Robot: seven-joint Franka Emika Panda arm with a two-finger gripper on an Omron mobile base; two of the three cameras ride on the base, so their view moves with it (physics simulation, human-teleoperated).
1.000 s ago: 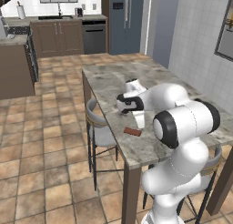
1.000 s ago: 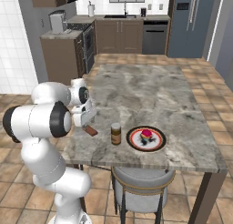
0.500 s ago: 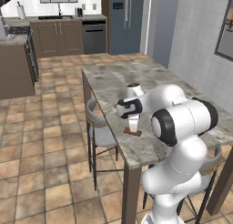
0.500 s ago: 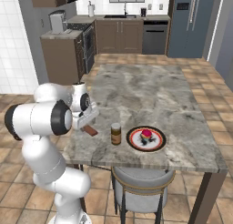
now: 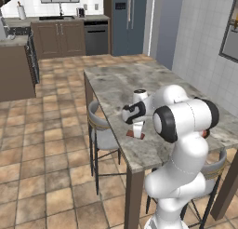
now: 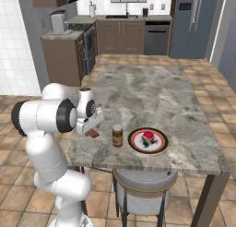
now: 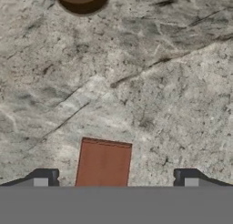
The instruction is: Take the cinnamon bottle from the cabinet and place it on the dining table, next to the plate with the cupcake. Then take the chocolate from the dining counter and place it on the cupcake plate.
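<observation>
Now — gripper [image 7: 114, 176] spread wide | over chocolate [image 7: 103, 163] | on dining table [image 7: 159, 82]

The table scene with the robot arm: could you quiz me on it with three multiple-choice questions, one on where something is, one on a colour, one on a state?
1. Where does the cinnamon bottle stand?
A. On the dining table, just beside the plate
B. On a stool
C. Inside the fridge

2. What colour is the plate's rim?
A. Blue
B. Red
C. Green

3. How is the gripper over the chocolate?
A. Shut on it, lifting it
C. Open, fingertips either side of the bar lying flat
B. Shut, far from it

Answers: 1 A, the right base view shows it on the stone top next to the plate; 2 B, the rim is red around the cupcake; 3 C, the hand view shows both tips wide apart with the bar between.
</observation>
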